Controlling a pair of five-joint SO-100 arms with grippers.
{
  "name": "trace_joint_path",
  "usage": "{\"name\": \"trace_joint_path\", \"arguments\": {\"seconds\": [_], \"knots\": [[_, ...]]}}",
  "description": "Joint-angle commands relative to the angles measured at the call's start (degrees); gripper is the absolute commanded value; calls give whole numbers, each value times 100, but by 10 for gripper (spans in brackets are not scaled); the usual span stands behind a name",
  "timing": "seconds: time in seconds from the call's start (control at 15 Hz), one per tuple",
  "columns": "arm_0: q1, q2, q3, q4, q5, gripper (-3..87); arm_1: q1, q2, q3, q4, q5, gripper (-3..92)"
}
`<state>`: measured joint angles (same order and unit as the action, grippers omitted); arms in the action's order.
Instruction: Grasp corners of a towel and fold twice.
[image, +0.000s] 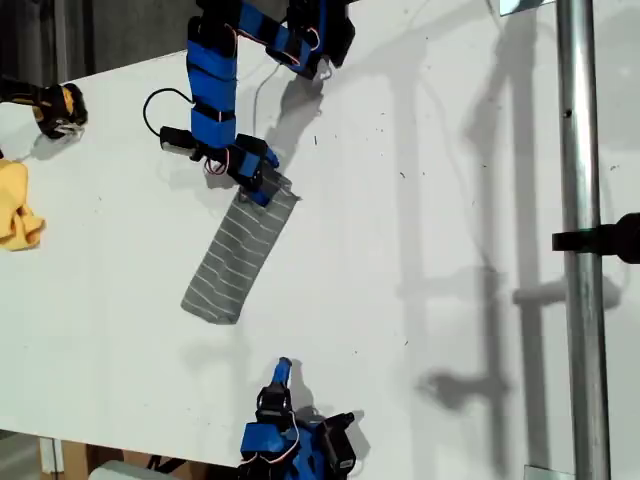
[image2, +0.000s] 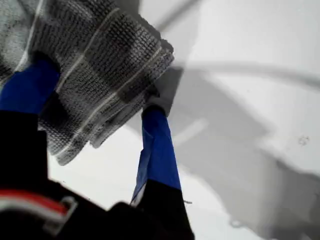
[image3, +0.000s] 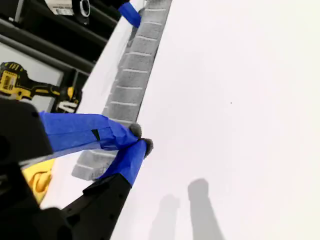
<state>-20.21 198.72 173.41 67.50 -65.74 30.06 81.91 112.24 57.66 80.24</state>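
The towel (image: 240, 258) lies folded into a narrow grey striped strip.

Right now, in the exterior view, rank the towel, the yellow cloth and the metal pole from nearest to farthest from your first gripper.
1. Towel, held by my first gripper.
2. Yellow cloth, at that view's left edge.
3. Metal pole, far right.
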Motion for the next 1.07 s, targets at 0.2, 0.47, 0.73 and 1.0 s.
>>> {"name": "trace_joint_path", "arguments": {"seconds": [0.2, 0.47, 0.73, 1.0], "knots": [[88, 44, -105, 79, -123, -14, 62, 79, -220, -343, -290, -1], [70, 44, -167, 79, -70, -14, 18, 1802, 940, -132, -281, -1], [62, 44, -185, 70, -26, -14, -360, 5159, 2065, 2048, 193, -1], [44, 44, -123, -105, 26, -14, -800, 7611, 2883, 3076, 835, -1]]}}
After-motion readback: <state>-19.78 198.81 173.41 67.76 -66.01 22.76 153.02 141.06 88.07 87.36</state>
